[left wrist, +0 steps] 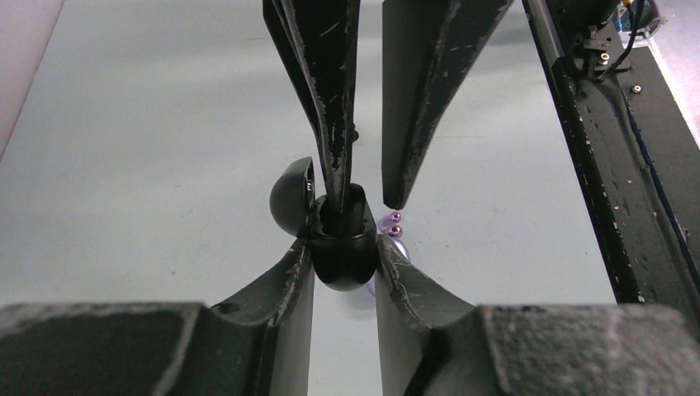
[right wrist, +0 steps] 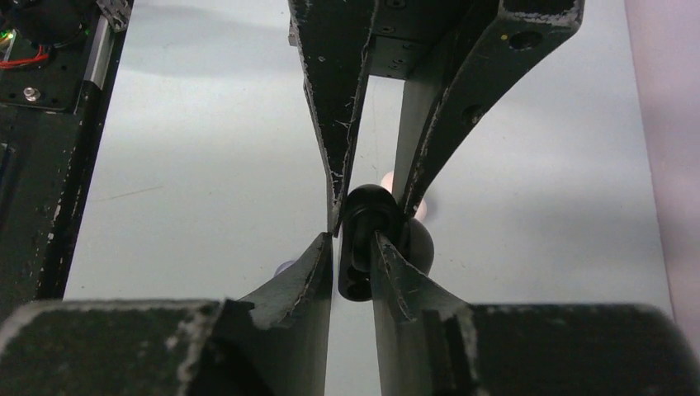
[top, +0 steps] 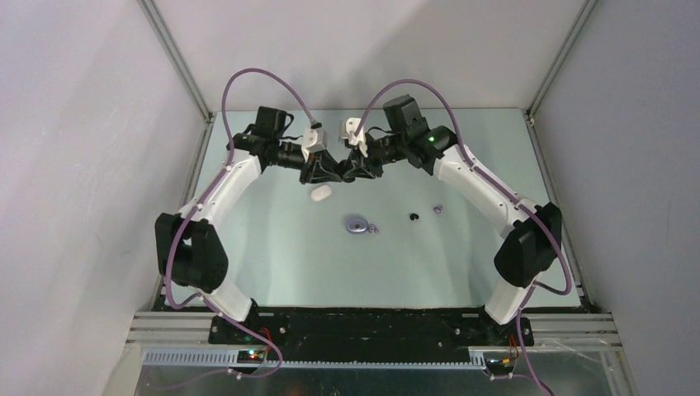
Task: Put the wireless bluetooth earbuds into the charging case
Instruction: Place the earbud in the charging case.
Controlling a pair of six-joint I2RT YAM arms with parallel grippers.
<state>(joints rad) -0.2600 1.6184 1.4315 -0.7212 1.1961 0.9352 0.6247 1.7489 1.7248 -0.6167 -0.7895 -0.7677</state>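
My left gripper [left wrist: 345, 247] is shut on a black charging case [left wrist: 342, 268], held above the table with its lid [left wrist: 290, 198] flipped open. My right gripper [right wrist: 353, 239] meets it from the far side with its jaws a little apart. One of its fingers [left wrist: 330, 124] reaches into the case's open mouth and the other stands just outside the case's wall. Nothing shows between them but that wall. Whether an earbud lies inside is hidden. On the table lie a black earbud [top: 413, 216] and a lavender earbud [top: 437, 209].
A lavender case [top: 357, 224] with a lavender earbud [top: 373, 228] beside it lies mid-table. A white case [top: 320, 194] sits below the left gripper [top: 326, 172]. The right gripper [top: 357, 171] is almost tip to tip with it. Grey walls stand on three sides.
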